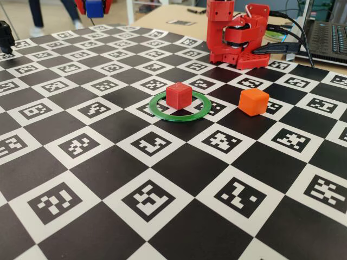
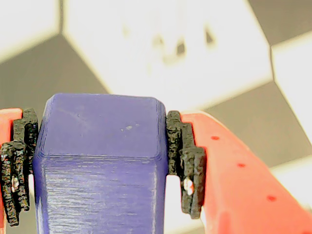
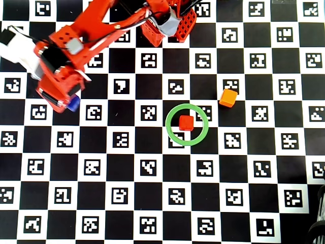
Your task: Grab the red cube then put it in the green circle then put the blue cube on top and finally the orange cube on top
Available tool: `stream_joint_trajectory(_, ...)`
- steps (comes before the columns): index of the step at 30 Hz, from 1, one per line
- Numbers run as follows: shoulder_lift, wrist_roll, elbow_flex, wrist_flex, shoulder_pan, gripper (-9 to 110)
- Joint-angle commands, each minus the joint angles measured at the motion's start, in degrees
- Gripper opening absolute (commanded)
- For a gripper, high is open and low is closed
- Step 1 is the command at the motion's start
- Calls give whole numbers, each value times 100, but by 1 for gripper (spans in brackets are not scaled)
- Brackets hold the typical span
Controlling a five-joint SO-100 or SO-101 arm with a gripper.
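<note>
In the overhead view the gripper (image 3: 71, 103) hung at far left, clamped on the blue cube (image 3: 74, 104); the wrist view showed its pads (image 2: 185, 163) pressed on both sides of it. From there the red cube (image 3: 186, 122) lay at about three o'clock, well apart, inside the green ring (image 3: 187, 124). The orange cube (image 3: 228, 98) sat at the ring's two o'clock, outside it. The stacking probably came next.

Beneath me lies a checkerboard mat (image 1: 108, 162) of black squares and white squares, each white one printed with a black coded marker. In the fixed view it covers a pale wooden worktop (image 1: 168, 16). A laptop (image 1: 328, 38) sits at the far right edge, with black cables (image 1: 293, 32) running beside it.
</note>
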Motion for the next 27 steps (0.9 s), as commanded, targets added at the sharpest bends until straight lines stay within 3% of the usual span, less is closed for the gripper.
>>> stream_joint_trajectory(1,677,-26,-624,396,-826,11)
stream_joint_trajectory(9,949,703,-422,677,-2373,11)
stream_joint_trajectory(27,1758,2408,2048,-483,-4447,11)
